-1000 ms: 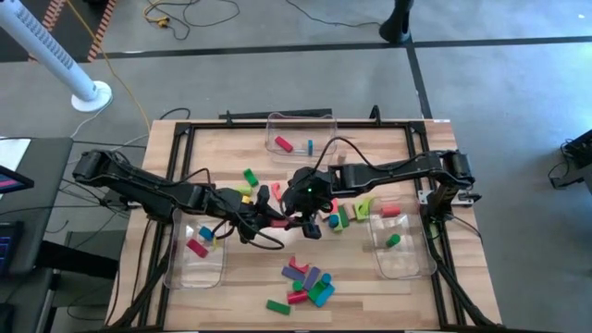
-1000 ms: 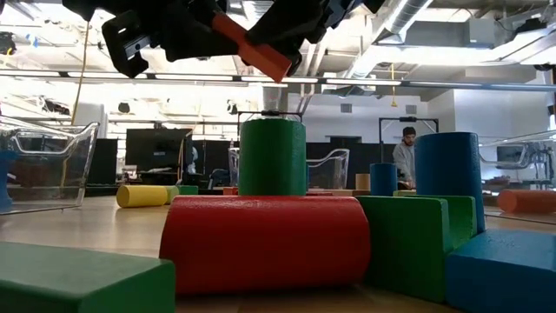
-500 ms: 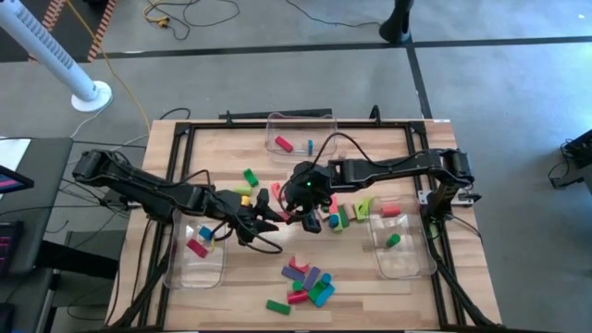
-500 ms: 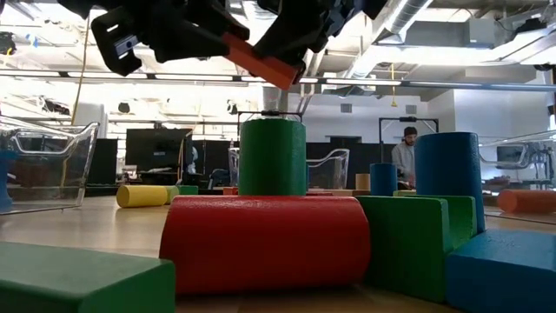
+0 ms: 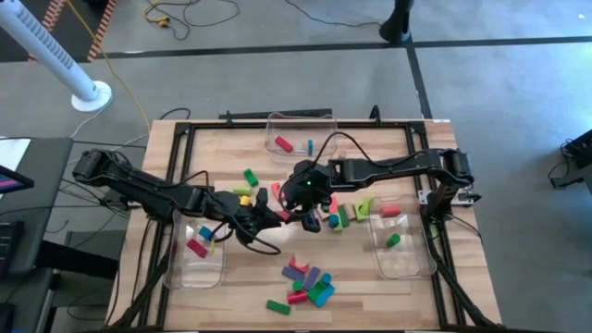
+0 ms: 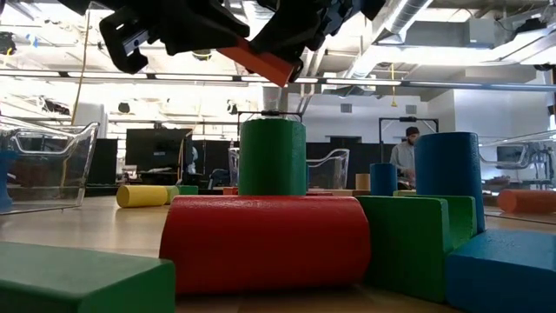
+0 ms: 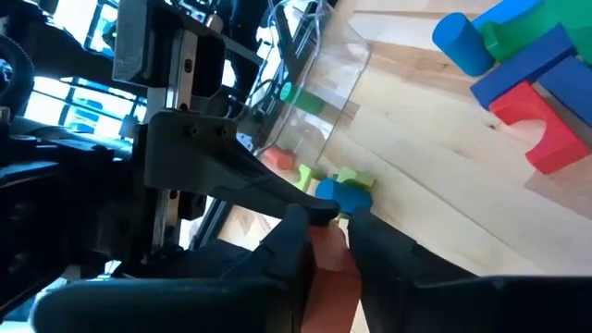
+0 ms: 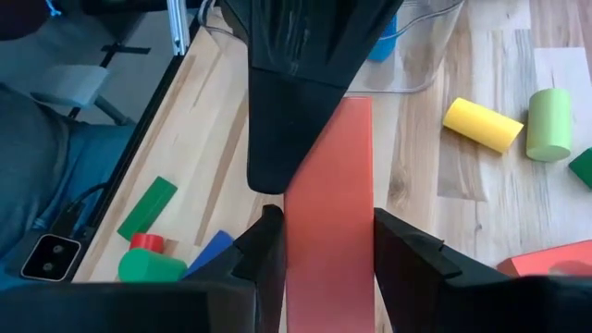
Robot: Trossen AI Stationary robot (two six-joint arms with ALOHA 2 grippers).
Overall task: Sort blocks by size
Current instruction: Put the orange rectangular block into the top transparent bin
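Observation:
A flat red bar block (image 8: 328,213) hangs above the middle of the table between my two grippers, seen in the low view as the red bar (image 6: 261,59). My right gripper (image 8: 328,264) is shut on one end. My left gripper (image 7: 330,242) comes from the opposite side and is shut on the other end; in the right wrist view the left gripper's dark fingers (image 8: 301,83) cover that end. From above the two grippers meet at the red bar (image 5: 289,215). Other blocks lie loose on the table, among them a near cluster (image 5: 307,282). My left gripper pinches the bar's end (image 7: 328,268) between its two fingers, which stand close together on it. The fingers come nearly level from the table's left, along the bar. The bar is clear of the table. My right gripper pinches the bar's two long edges (image 8: 296,240) between its two fingers, near the end away from the left gripper. The fingers slant down from the table's right and lie along the bar. The bar is clear of the table, tilted.
Clear bins stand at the far edge (image 5: 301,125), the left (image 5: 196,264) and the right (image 5: 407,259), each with a few blocks. Loose blocks lie right of the grippers (image 5: 356,211) and on the left (image 5: 250,176). A red cylinder (image 6: 269,239) fills the low view's front.
Both arms have stayed in place above the table's middle. In the low view the left gripper's fingers now cover more of the red bar's end, and the bar lies a little flatter than a second ago.

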